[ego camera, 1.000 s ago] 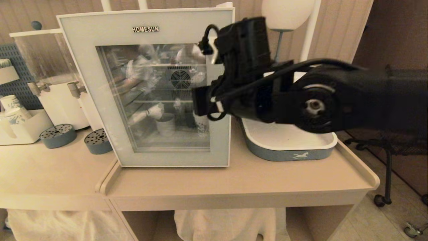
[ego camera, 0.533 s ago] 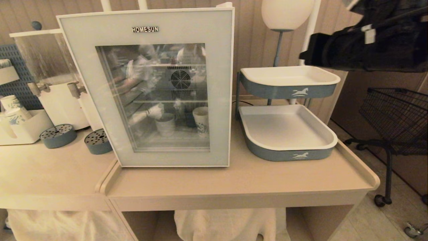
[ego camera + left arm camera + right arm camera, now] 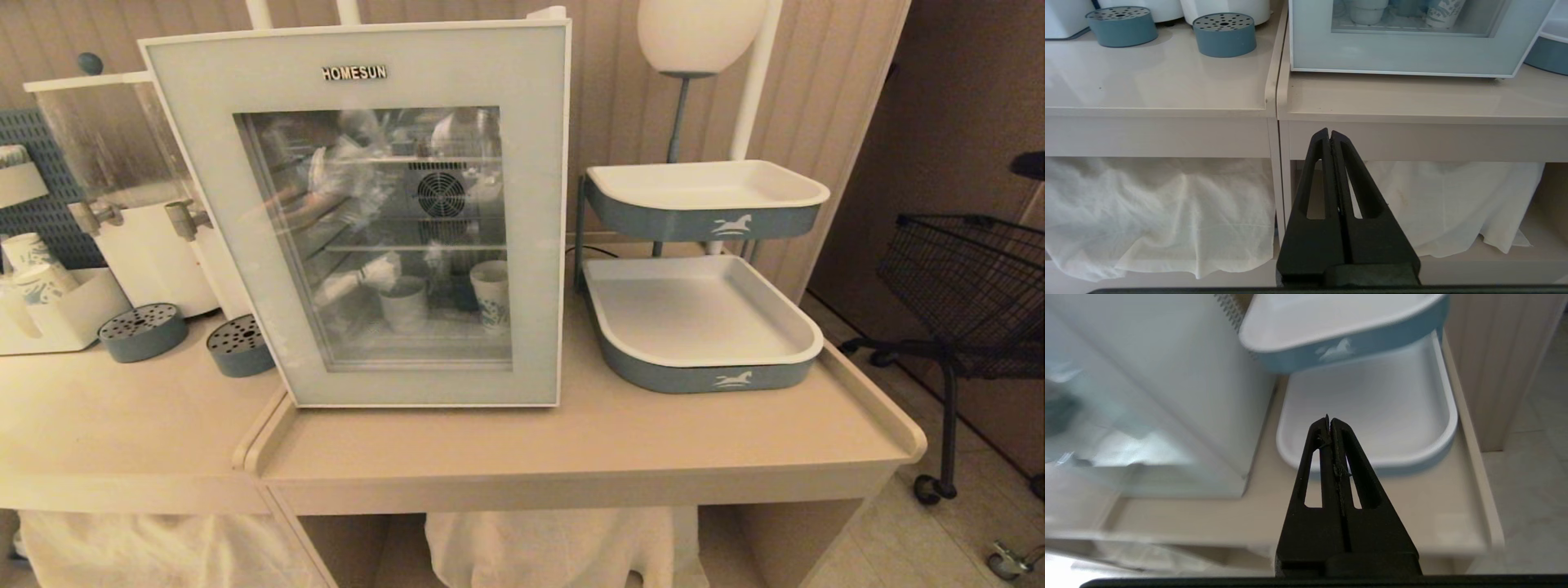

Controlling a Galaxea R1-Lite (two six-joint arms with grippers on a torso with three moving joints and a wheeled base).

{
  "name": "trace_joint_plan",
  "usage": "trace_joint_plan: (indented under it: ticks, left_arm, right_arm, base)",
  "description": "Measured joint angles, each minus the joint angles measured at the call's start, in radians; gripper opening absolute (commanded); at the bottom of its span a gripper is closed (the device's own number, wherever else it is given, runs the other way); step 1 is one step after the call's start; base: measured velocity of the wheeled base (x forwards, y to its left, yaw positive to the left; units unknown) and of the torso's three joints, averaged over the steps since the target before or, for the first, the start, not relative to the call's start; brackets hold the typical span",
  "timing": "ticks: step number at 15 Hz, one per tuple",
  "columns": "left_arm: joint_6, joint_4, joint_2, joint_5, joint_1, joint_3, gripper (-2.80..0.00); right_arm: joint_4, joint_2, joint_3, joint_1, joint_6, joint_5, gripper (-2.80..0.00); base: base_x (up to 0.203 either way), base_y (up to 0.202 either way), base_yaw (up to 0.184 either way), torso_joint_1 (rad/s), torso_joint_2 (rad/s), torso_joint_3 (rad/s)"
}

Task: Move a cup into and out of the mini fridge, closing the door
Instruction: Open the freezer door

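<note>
Cup (image 3: 404,304) is sitting inside your fridge (image 3: 424,237) on its floor, behind the closed door (image 3: 367,384), beside a printed paper cup (image 3: 491,296). Your right claw (image 3: 1329,419) is hanging closed and empty over the counter (image 3: 1274,514) near the tray (image 3: 1437,441); your left claw (image 3: 1329,132) is sitting pinched closed below the counter edge.

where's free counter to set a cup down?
Bare strip of counter in front of the door, reaching right past the lower tray to the raised edge. Both the lower and upper tray are empty. Left counter front is bare; its back is crowded by drip trays, dispensers, paper cups.
</note>
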Motion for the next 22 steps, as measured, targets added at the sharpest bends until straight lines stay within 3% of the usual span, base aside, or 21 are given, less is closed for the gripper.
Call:
trace_joint_plan:
  ticks: [3, 8, 14, 17, 20, 22]
  left_arm:
    - [-0.001, 0.000, 0.000, 0.000, 0.000, 0.000, -2.80]
    - [0.000, 0.000, 0.000, 0.000, 0.000, 0.000, -2.80]
    - [0.000, 0.000, 0.000, 0.000, 0.000, 0.000, -2.80]
    - [0.000, 0.000, 0.000, 0.000, 0.000, 0.000, -2.80]
    - [0.000, 0.000, 0.000, 0.000, 0.000, 0.000, -2.80]
    - [0.000, 0.000, 0.000, 0.000, 0.000, 0.000, -2.80]
  right_arm:
    - [0.067, -0.216, 0.124, -0.051, 0.006, 0.088, -2.80]
    - [0.201, -0.578, 0.258, -0.066, 0.079, 0.103, -2.80]
    - [0.315, -0.954, 0.464, 0.092, -0.018, 0.099, -2.80]
    - [0.258, -1.123, 0.627, 0.102, -0.127, -0.025, -2.80]
    - [0.030, -1.192, 0.889, 0.102, -0.206, -0.217, -2.80]
    - [-0.141, -1.208, 1.089, 0.102, -0.268, -0.258, -2.80]
  base:
    - [0.000, 0.000, 0.000, 0.000, 0.00, 0.000]
    - [0.000, 0.000, 0.000, 0.000, 0.00, 0.000]
    - [0.000, 0.000, 0.000, 0.000, 0.00, 0.000]
    - [0.000, 0.000, 0.000, 0.000, 0.00, 0.000]
    - [0.000, 0.000, 0.000, 0.000, 0.00, 0.000]
    - [0.000, 0.000, 0.000, 0.000, 0.00, 0.000]
